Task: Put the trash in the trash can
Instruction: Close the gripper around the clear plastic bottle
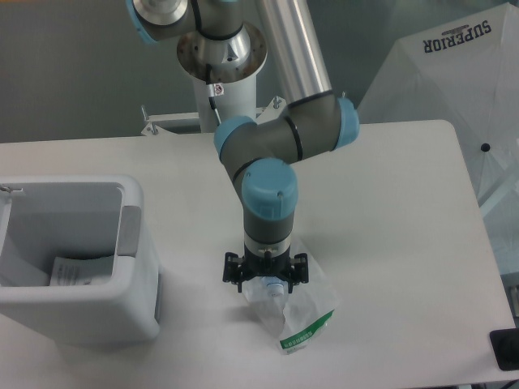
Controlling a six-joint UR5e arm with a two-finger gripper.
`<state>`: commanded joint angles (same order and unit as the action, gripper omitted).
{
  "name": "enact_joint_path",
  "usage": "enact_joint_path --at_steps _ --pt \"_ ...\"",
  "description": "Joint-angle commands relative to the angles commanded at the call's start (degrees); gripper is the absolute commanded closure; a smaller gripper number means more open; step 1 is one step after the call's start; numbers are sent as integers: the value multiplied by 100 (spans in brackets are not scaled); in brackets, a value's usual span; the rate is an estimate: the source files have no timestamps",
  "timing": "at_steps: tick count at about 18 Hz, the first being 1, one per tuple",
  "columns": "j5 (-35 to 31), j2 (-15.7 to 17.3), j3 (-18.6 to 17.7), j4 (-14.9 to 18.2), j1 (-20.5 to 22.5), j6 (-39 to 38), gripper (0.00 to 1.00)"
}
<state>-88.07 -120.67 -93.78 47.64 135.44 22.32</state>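
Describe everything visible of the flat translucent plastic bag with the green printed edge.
The flat translucent white plastic bag lies crumpled on the white table, right of the boxy white plastic bin and apart from it. It looks thin, wrinkled and glossy, with a green printed band with white lettering along its near edge. The small clear plastic bottle rests on its upper left part, and the black two-finger gripper sits low over that end, hiding part of the bag. Whether the fingers touch the bag cannot be told.
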Motion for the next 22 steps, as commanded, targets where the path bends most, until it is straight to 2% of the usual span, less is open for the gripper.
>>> enact_joint_path --at_steps 10,13,19,22 --pt "-211 -264 150 -123 0 9 0" --pt "-298 -282 106 -158 0 9 6" --pt "-404 -308 79 -176 0 0 8" --pt "-413 -308 70 -176 -9 -9 18"
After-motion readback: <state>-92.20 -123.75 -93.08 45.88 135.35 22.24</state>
